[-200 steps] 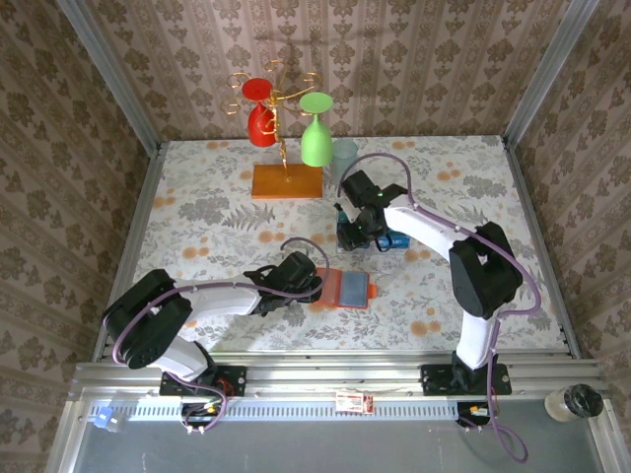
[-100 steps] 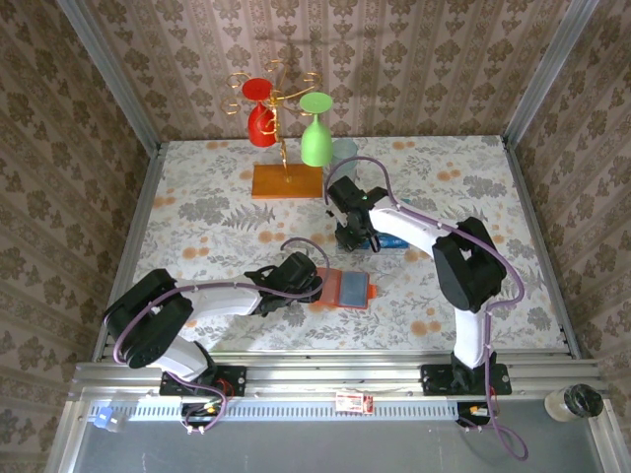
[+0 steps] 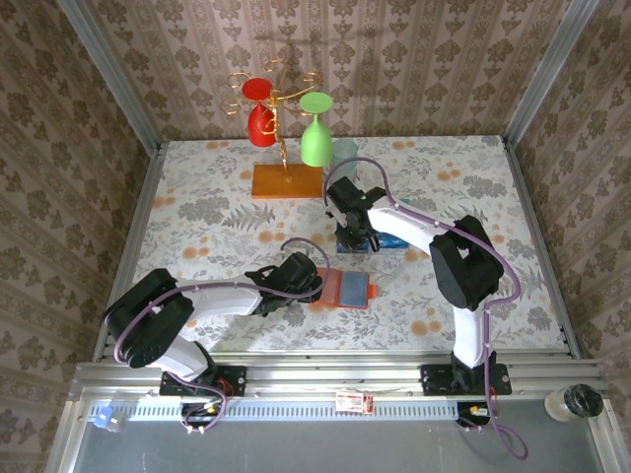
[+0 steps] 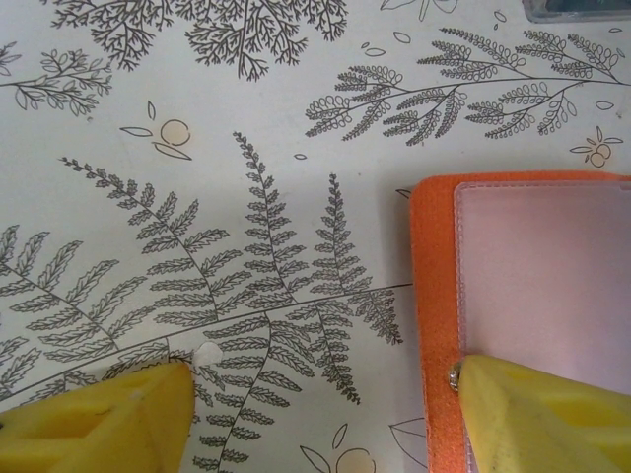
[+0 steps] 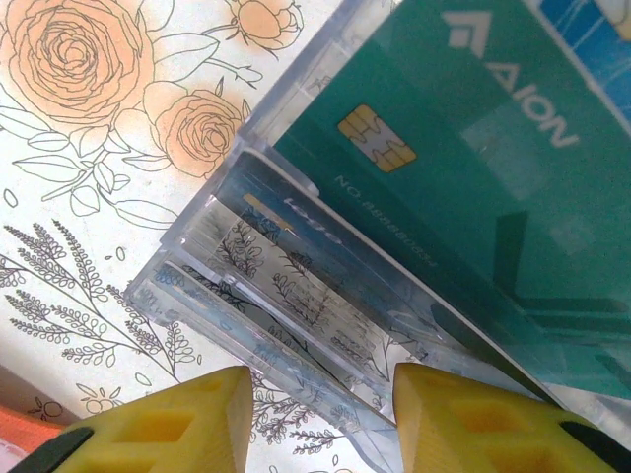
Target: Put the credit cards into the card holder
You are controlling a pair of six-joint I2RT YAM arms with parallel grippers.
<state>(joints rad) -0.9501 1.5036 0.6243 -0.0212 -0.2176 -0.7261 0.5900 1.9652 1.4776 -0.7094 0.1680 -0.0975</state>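
Note:
The card holder (image 3: pixel 347 289), an orange wallet lying open with a pale pocket face up (image 4: pixel 537 276), is at mid-table. My left gripper (image 3: pixel 317 286) is open at the wallet's left edge (image 4: pixel 325 379). Its right finger (image 4: pixel 542 414) rests on the pocket and its left finger is on the bare cloth. The credit cards stand in a clear plastic rack (image 3: pixel 380 241): a teal card (image 5: pixel 473 168) and a blue card (image 5: pixel 296 212) in front of it. My right gripper (image 3: pixel 352 235) hangs low over the rack's near corner (image 5: pixel 320 414). Its jaws stand open astride the front slats, gripping nothing.
A wooden-based stand (image 3: pixel 286 182) with a red glass (image 3: pixel 259 108) and a green glass (image 3: pixel 315 138) hanging on it is at the back centre, with a clear cup (image 3: pixel 345 150) beside it. Patterned walls enclose the table on three sides.
The right arm swung left and brought its gripper down over the card rack. The left arm and the wallet have stayed put.

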